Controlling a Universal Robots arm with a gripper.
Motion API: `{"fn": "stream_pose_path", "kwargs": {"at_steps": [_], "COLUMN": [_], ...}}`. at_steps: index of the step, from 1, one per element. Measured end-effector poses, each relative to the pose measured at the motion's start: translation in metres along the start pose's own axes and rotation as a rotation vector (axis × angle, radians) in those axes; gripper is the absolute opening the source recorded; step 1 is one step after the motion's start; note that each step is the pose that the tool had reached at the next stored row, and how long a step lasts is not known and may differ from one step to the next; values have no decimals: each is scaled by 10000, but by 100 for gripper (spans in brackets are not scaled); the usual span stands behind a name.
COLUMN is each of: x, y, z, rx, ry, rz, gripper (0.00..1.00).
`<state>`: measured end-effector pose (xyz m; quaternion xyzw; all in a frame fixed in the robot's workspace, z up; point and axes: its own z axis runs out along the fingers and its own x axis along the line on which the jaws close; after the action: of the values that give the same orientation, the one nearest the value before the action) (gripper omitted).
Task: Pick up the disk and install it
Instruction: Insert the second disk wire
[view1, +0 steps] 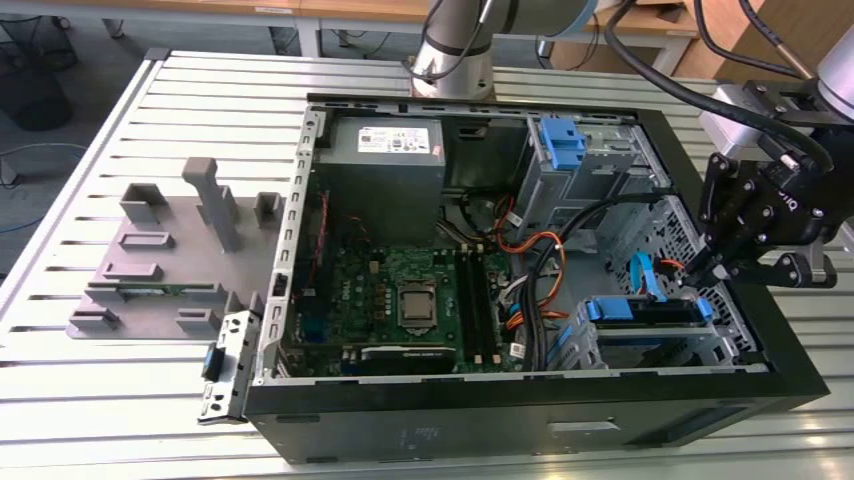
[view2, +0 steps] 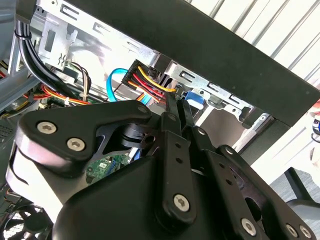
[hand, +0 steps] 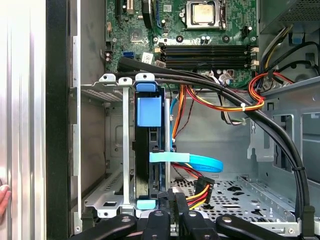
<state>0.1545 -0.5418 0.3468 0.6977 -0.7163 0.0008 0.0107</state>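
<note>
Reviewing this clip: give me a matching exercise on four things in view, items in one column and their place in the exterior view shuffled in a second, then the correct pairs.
Items
1. disk
2. power supply box
3. grey fixture
4. gripper

Places
A. on the slatted table, outside the case, at the exterior view's left
B. seated in the drive cage at the case's near corner, exterior view's right
C. just over the case's wall at the exterior view's right, beside the drive cage
D. in the case's far corner, above the motherboard

Pairs: 1-B, 2-D, 3-A, 4-C
</note>
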Motion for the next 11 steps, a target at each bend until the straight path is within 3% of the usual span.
{"fn": "stream_pose_path", "kwargs": {"at_steps": [11], "x": [0], "y": [26], "z": [-1], "rx": [4], "ry": [2], "rz": [1], "gripper": [16]}}
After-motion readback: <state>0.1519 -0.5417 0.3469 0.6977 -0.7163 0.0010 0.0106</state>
